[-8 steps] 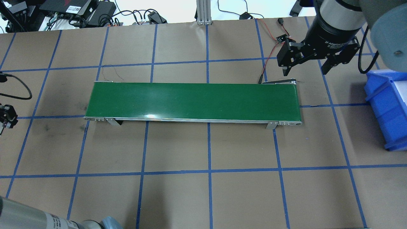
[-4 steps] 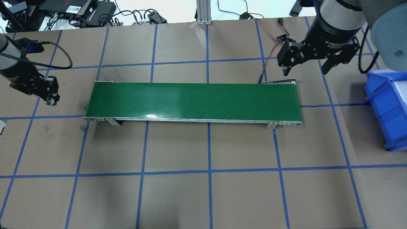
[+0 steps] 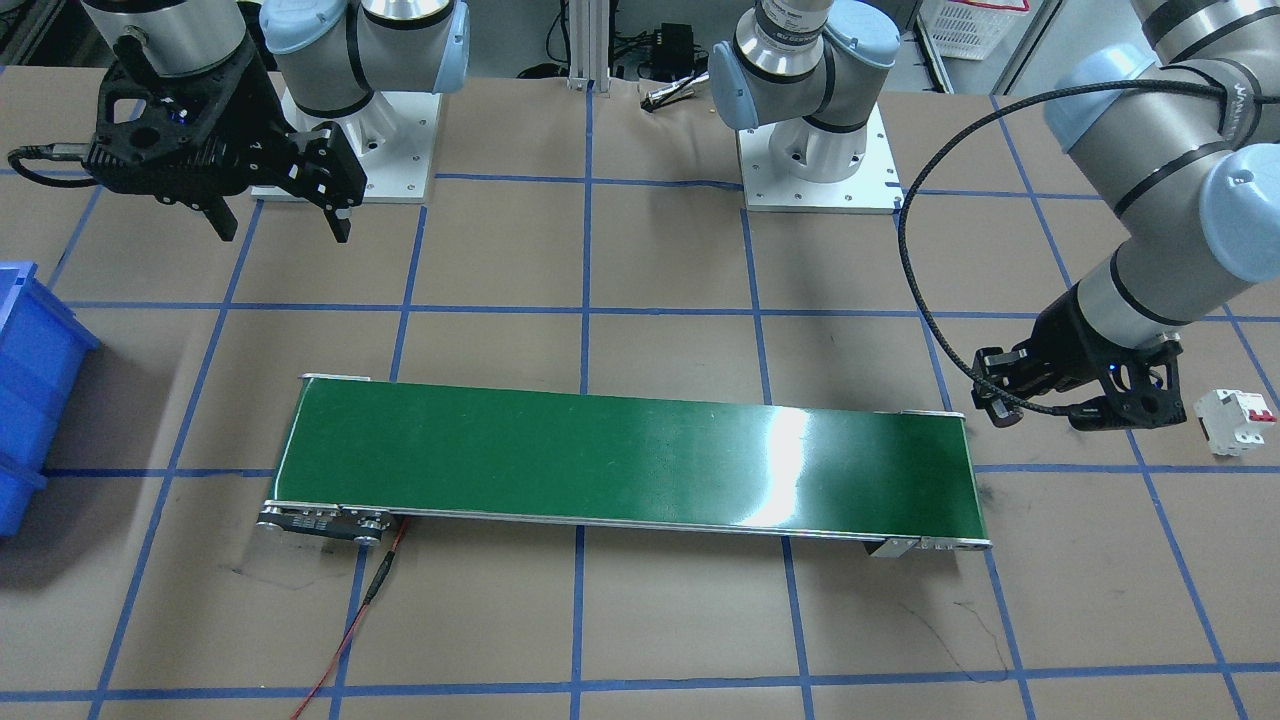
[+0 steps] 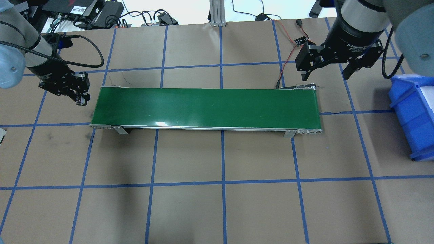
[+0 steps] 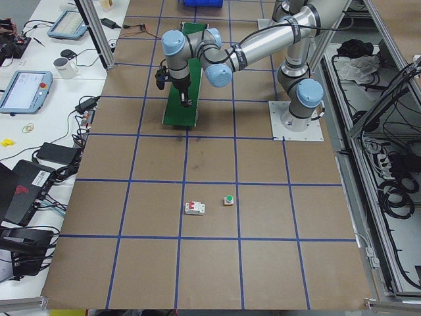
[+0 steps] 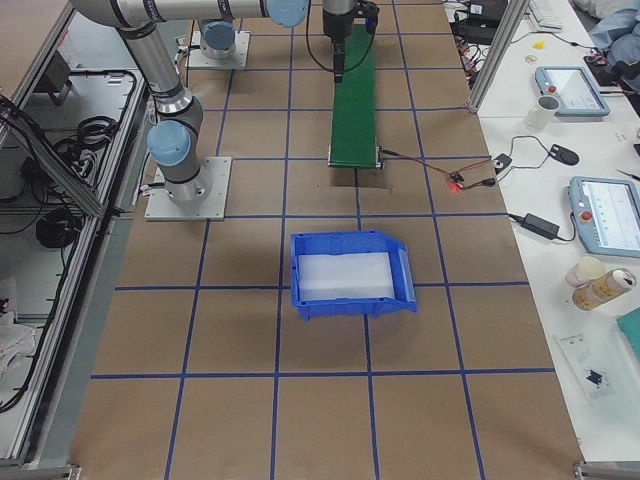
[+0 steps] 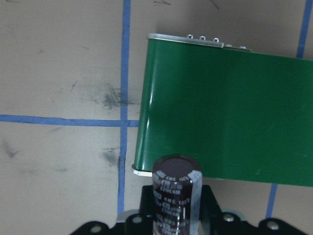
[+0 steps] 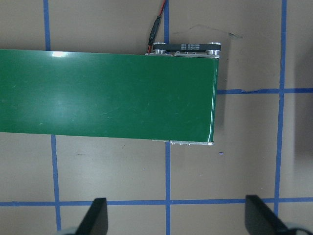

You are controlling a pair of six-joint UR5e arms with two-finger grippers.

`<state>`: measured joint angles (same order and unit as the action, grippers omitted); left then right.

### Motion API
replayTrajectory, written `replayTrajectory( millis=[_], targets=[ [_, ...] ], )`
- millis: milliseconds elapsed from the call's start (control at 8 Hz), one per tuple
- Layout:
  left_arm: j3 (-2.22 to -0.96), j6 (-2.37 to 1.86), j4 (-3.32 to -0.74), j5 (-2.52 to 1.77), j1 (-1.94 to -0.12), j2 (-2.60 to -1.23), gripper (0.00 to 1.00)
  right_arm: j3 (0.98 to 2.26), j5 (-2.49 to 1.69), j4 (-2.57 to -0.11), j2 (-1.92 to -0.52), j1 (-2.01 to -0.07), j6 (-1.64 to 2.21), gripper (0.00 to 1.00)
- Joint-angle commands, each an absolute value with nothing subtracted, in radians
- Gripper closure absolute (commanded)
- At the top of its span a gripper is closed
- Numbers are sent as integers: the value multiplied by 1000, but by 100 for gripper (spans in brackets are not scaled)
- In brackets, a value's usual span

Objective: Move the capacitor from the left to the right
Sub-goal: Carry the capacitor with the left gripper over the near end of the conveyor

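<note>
The capacitor, a stubby black cylinder with pale markings, stands upright in my left gripper, which is shut on it. In the left wrist view it is just off the near left corner of the green conveyor belt. In the overhead view the left gripper hovers beside the belt's left end. In the front-facing view this gripper is at the belt's right end. My right gripper is open and empty, above the table beyond the belt's right end; its fingertips frame the belt end.
A blue bin with a white liner stands at the table's right edge. A white circuit breaker with red switches and a small green-capped button lie on the left part of the table. A red wire runs to the belt's motor end.
My left arm has swung in from the table's left edge to the belt's left end, carrying the capacitor. The right arm has not moved.
</note>
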<state>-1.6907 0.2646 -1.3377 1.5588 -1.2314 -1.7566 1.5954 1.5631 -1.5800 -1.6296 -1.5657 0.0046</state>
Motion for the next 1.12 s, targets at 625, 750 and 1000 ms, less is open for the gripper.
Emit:
replayTrajectory(
  millis=[625,750,1000],
  targets=[
    [-1692,222,-1180,1502,-1272,-1909,100,1608,1551,-1569,-1632,-1566,3,0],
    [-1692,251,-1180,1502,-1272,-1925,100,1608,1549,-1566,-1629,-1566,5,0],
    [-1695,317,-1181,1502,-1272,-1936,100,1608,1551,-1566,-1629,-1566,6,0]
  ],
)
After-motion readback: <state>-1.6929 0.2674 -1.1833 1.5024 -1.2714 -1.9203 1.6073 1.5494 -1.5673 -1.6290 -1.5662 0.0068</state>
